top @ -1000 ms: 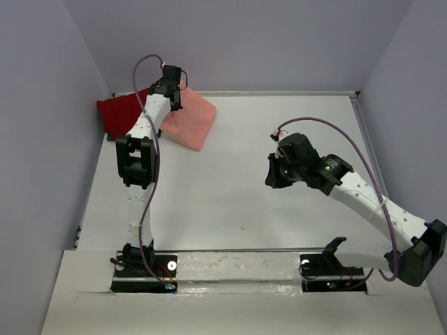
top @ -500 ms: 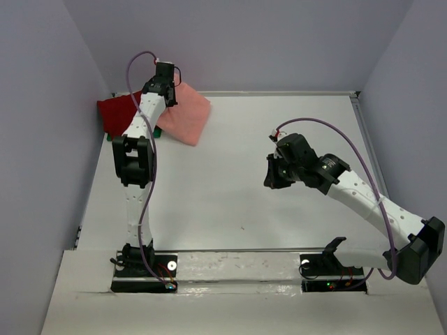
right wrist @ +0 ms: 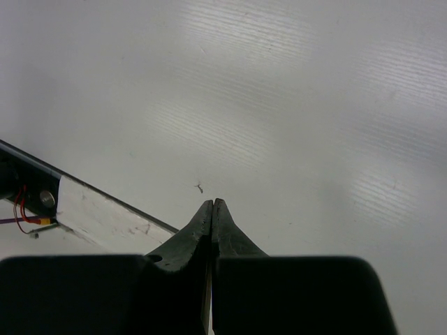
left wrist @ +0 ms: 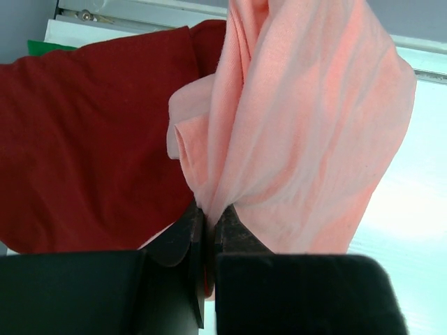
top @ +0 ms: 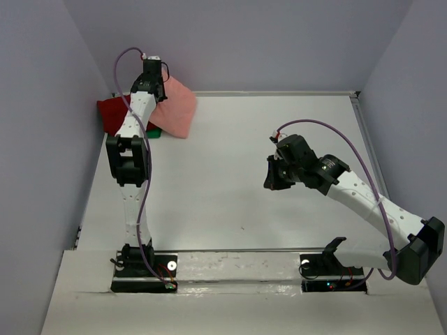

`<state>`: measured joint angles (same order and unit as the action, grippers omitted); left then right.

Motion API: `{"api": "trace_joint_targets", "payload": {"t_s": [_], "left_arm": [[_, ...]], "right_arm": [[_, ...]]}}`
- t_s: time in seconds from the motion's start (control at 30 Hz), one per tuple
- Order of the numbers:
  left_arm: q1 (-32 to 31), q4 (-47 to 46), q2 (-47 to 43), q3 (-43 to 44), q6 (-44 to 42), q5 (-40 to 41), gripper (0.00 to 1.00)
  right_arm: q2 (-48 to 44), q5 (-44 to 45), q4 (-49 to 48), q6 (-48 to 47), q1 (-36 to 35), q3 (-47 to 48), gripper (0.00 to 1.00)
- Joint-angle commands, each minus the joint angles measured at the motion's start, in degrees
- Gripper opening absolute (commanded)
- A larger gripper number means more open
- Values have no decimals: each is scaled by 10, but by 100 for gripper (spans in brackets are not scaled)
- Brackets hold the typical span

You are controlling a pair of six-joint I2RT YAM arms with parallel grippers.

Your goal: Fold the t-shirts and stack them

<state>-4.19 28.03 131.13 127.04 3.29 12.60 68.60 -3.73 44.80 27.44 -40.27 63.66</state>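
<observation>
I see open table [top: 209, 188] down the middle, room to pass either way. Far-left corner is tight: dark red shirt [top: 113, 112] on green shirt [left wrist: 42, 47], hard by left wall [top: 42, 139] and back wall [top: 279, 42], with salmon-pink shirt [top: 179, 106] hanging from left gripper [left wrist: 208, 222] over its right edge. Right gripper [right wrist: 211, 209], jaws together, hovers mid-right, well apart from the shirts.

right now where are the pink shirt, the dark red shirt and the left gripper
salmon-pink t-shirt [left wrist: 314, 125], left wrist view, on the broad face of the cloth
dark red t-shirt [left wrist: 91, 132], left wrist view, middle of its flat top
left gripper [left wrist: 208, 211], left wrist view, between the fingertips pinching the pink cloth
</observation>
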Motion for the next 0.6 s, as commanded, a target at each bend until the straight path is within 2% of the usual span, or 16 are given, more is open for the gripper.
{"api": "trace_joint_targets", "payload": {"t_s": [0.0,0.43,0.57], "left_arm": [[-5,-41,-24,38,-20,8,0],[15,-50,-47,58,-29,47,0],[31,-60,-65,58,-29,34,0]], "right_arm": [[-5,-7,-10,6,-5,-2,0],[3,12,-4,1,-5,1,0],[2,19,-1,-5,-5,5,0]]}}
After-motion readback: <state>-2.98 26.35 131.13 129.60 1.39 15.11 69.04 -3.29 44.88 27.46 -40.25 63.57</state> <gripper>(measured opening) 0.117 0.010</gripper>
